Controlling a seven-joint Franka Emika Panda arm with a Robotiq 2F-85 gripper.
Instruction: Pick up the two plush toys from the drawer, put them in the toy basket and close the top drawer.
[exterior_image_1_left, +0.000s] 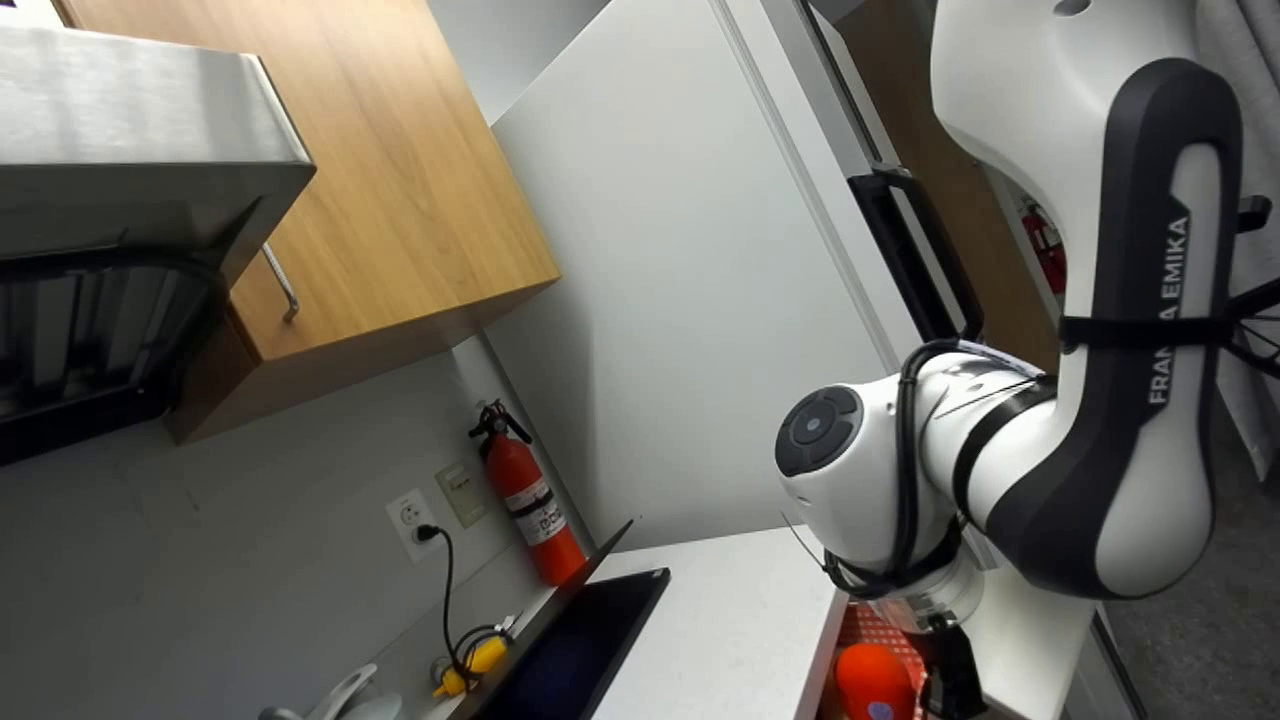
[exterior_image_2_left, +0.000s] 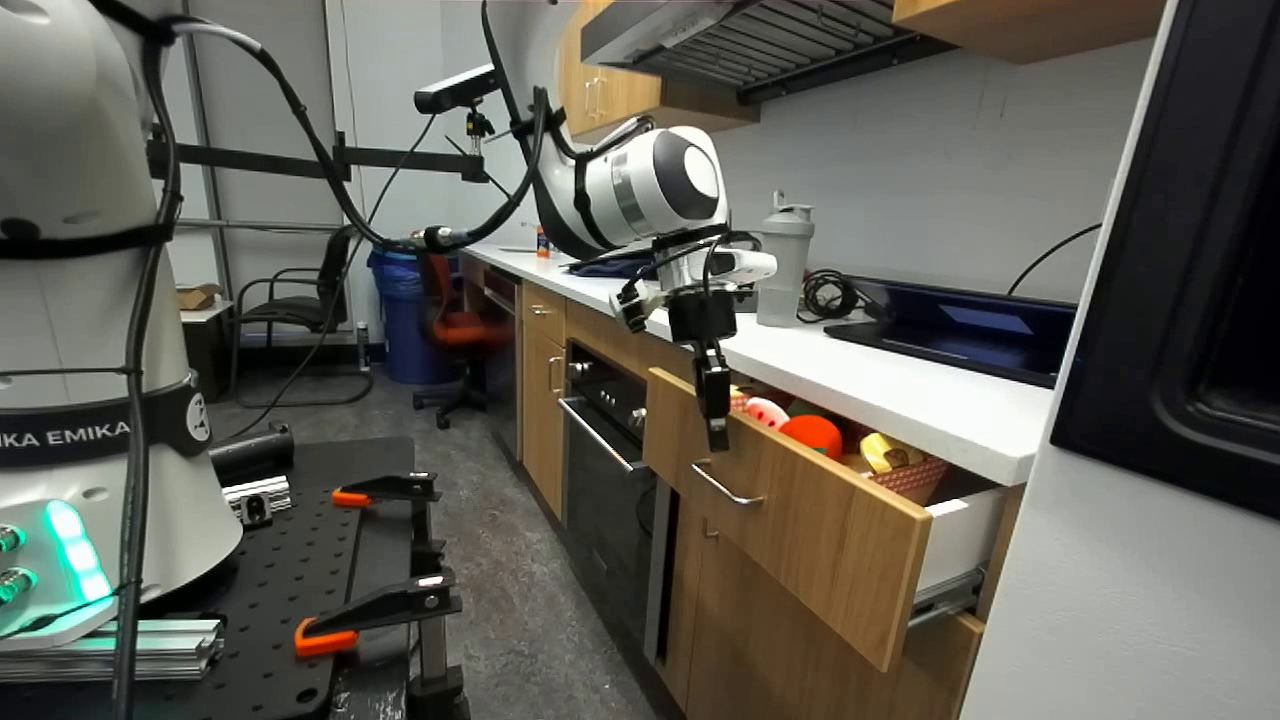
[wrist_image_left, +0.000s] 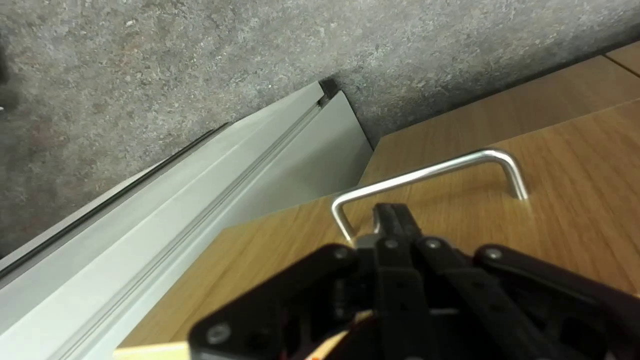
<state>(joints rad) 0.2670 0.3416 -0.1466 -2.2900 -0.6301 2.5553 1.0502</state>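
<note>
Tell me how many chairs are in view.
2: in an exterior view, a black chair left of the blue bin and an orange chair to its right. Others may be hidden.

The drawer (exterior_image_2_left: 820, 540) looks like wood in front, fine-grained with a low sheen; its side wall (exterior_image_2_left: 965, 535) is smooth, and the rail (exterior_image_2_left: 945, 598) bare metal. The handle (wrist_image_left: 420, 173) is smooth, shiny metal. The basket (exterior_image_2_left: 915, 478) looks woven; whether of cloth or plastic, I cannot tell. The end effector (wrist_image_left: 395, 215) is mostly matt, with shiny metal screws (wrist_image_left: 218, 333); the arm (exterior_image_1_left: 1010, 440) has a smooth, glossy, plastic-looking shell. The desk (exterior_image_2_left: 870, 385) is smooth, the floor (wrist_image_left: 150, 100) mottled and rough-looking, the hood (exterior_image_1_left: 140, 100) brushed metal, the bottle (exterior_image_2_left: 785, 265) cloudy plastic.
</note>
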